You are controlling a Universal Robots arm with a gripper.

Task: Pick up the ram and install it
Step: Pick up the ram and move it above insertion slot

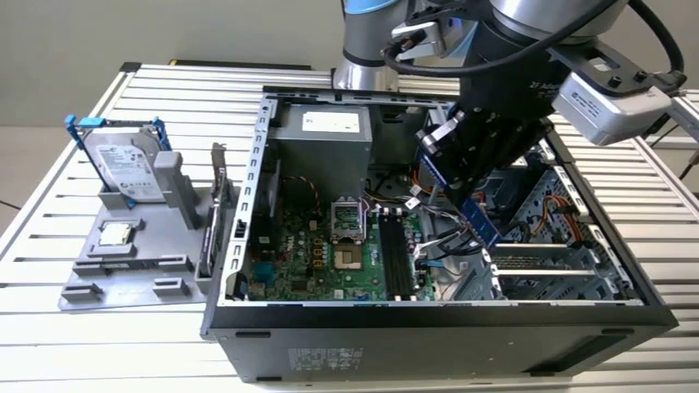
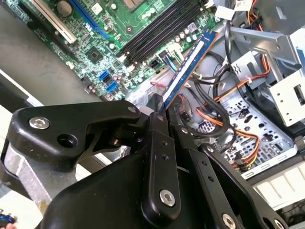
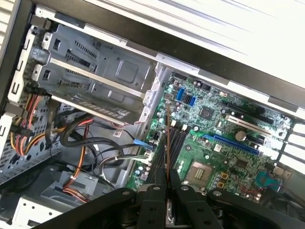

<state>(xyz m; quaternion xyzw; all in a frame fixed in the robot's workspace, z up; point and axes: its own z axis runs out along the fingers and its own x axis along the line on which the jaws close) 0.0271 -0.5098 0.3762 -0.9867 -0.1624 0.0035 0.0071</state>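
The pincer is pinched on the middle of the ram, which is held tilted in the air inside the open computer case on the slatted tabletop. In the exterior view the stick hangs over loose cables, just to the exterior view's right of the black memory slots on the green motherboard, and is not seated in them.
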